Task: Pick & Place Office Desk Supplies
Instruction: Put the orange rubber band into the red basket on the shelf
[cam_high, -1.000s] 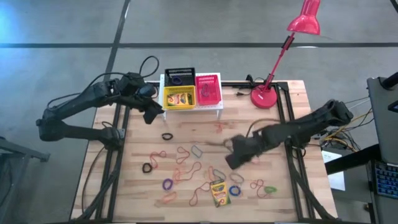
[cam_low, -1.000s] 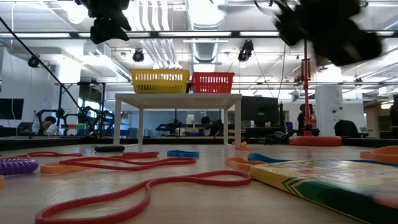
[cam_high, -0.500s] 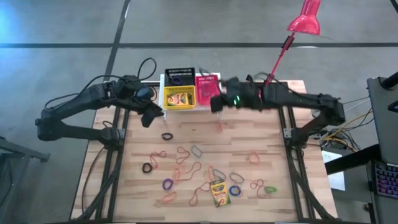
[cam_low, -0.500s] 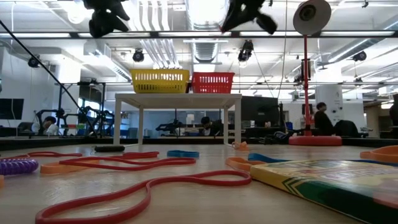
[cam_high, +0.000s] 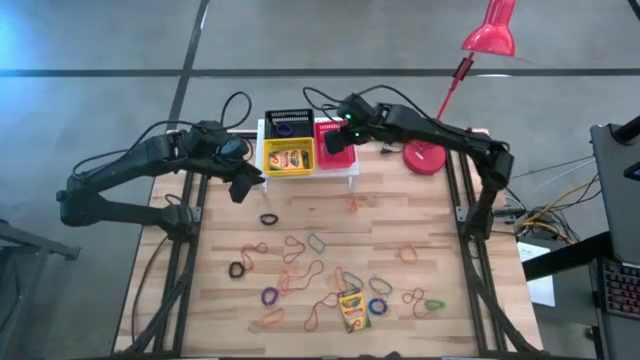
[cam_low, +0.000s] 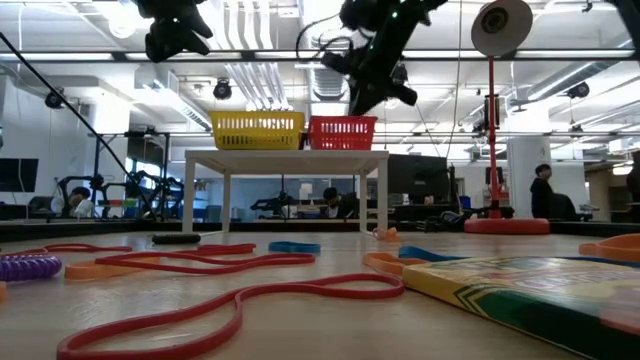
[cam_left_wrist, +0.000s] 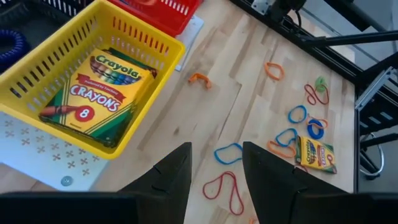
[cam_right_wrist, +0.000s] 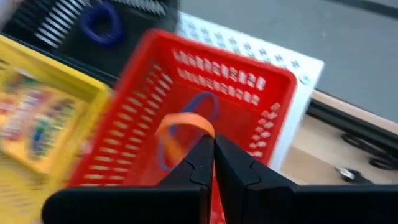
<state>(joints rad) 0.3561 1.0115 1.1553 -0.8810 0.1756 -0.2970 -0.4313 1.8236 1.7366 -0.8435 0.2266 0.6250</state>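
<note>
- Wooden table (cam_high: 330, 215), open lab hall behind; rubber bands scattered across it.
- Right gripper (cam_right_wrist: 212, 163), fingers pressed together, pinches an orange rubber band (cam_right_wrist: 181, 126) directly above the red basket (cam_right_wrist: 261, 118); release point lies straight below.
- Left gripper (cam_left_wrist: 214, 171), fingers spread, empty, waits beside the yellow basket (cam_left_wrist: 134, 121).
- Only the right wrist view shows the held band; the high view hides it.

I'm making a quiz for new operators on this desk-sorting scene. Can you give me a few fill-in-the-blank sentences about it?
1. The right gripper, jaws shut, holds an ____ rubber band.
2. It hangs over the ____ basket.
3. A crayon box lies in the ____ basket.
4. The left gripper waits beside the white stand, holding ____.

Missing words: orange; red; yellow; nothing
</note>
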